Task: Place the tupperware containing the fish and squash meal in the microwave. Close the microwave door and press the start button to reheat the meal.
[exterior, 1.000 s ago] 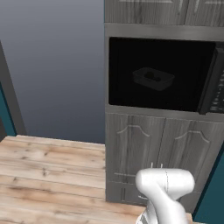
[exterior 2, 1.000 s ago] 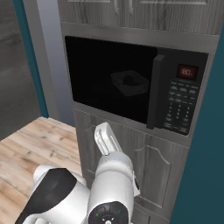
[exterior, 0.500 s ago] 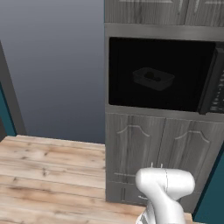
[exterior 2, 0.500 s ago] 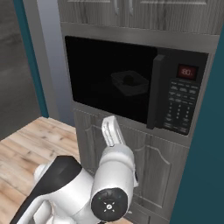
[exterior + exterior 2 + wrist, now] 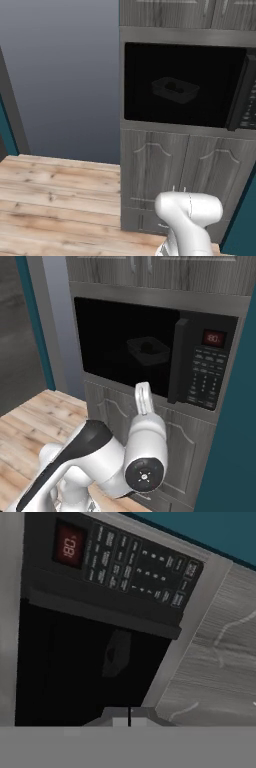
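Observation:
The black microwave sits built into grey cabinets, and its door stands closed. Through the dark window the tupperware shows dimly in the cavity, with a dark lump of the meal in it. The long black handle runs beside the grey keypad and the red display. My gripper is shut and holds nothing; it points up in front of the door's lower edge, left of the handle. In the rolled hand view its fingertips meet, facing the keypad, display and handle.
Grey wood-grain cabinet doors stand below the microwave and more above it. A light wooden floor stretches to the left at my base. A teal wall borders the cabinet on the right.
My gripper has closed its fingers on nothing. It has risen and shifted right, closer to the microwave door's lower edge. The door and tupperware have not moved.

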